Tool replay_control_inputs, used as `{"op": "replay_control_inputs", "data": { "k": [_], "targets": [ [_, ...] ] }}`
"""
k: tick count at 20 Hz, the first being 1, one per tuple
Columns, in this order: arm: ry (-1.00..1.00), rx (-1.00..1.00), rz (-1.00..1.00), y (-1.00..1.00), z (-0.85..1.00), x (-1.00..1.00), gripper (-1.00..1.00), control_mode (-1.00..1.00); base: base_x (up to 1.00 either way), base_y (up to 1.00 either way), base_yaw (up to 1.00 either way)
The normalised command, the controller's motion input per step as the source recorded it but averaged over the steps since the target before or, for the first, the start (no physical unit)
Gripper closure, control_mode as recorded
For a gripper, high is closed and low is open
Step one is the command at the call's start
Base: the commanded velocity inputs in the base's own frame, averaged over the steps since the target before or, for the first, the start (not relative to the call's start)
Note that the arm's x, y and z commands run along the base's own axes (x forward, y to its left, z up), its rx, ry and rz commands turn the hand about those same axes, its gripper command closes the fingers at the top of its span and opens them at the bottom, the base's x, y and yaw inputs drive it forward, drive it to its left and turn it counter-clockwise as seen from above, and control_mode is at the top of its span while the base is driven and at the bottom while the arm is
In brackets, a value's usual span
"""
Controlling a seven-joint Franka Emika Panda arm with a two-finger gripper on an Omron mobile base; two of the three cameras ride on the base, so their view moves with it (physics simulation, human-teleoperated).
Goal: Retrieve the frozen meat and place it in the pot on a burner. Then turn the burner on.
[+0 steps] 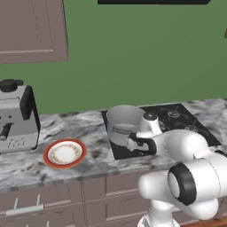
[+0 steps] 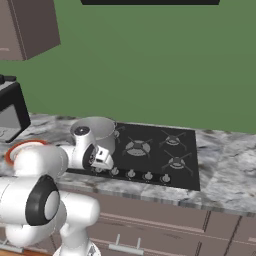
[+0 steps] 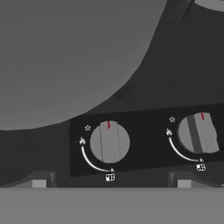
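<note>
On the marble counter (image 1: 88, 133), the spread pincer (image 3: 111, 181) hangs over the black cooktop (image 2: 165, 155) beside the pot (image 1: 124, 124).

A long desk (image 1: 88, 128) runs along the wall. The stove top (image 2: 165, 150) is set into the desk on the right side. The pot (image 1: 124, 124) sits on the near left burner of the stove top. A row of knobs (image 2: 131, 174) lies along the near edge of the stove top, in front of the pot. In the hand view, two knobs (image 3: 109, 142) lie side by side just below the pot's wall. The plate (image 1: 64, 153) lies on the desk to the left of the pot, apart from it. The coffee machine (image 1: 17, 117) stands farther left, behind the plate. A cupboard (image 1: 31, 29) hangs on the wall above the coffee machine. Drawers (image 1: 88, 195) sit under the desk.
</note>
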Motion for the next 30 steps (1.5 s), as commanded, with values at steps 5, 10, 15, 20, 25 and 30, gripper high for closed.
{"op": "replay_control_inputs", "data": {
  "k": [5, 10, 15, 20, 25, 30],
  "targets": [
    [0.00, 0.00, 0.00, 0.00, -0.34, 0.04, -1.00, -1.00, 0.00, 0.00, 0.00],
    [0.00, 0.00, 0.00, -0.01, -0.26, 0.06, -1.00, -1.00, 0.00, 0.00, 0.00],
    [0.00, 0.00, 0.00, 0.00, -0.16, 0.10, -1.00, -1.00, 0.00, 0.00, 0.00],
    [0.00, 0.00, 0.00, 0.00, -0.02, 0.03, -1.00, -1.00, 0.00, 0.00, 0.00],
    [0.00, 0.00, 0.00, -0.02, -0.14, 0.00, -1.00, -1.00, 0.00, 0.00, 0.00],
    [-0.02, 0.00, 0.00, -0.05, -0.13, 0.00, -1.00, -1.00, 0.00, 0.00, 0.00]
  ]
}}
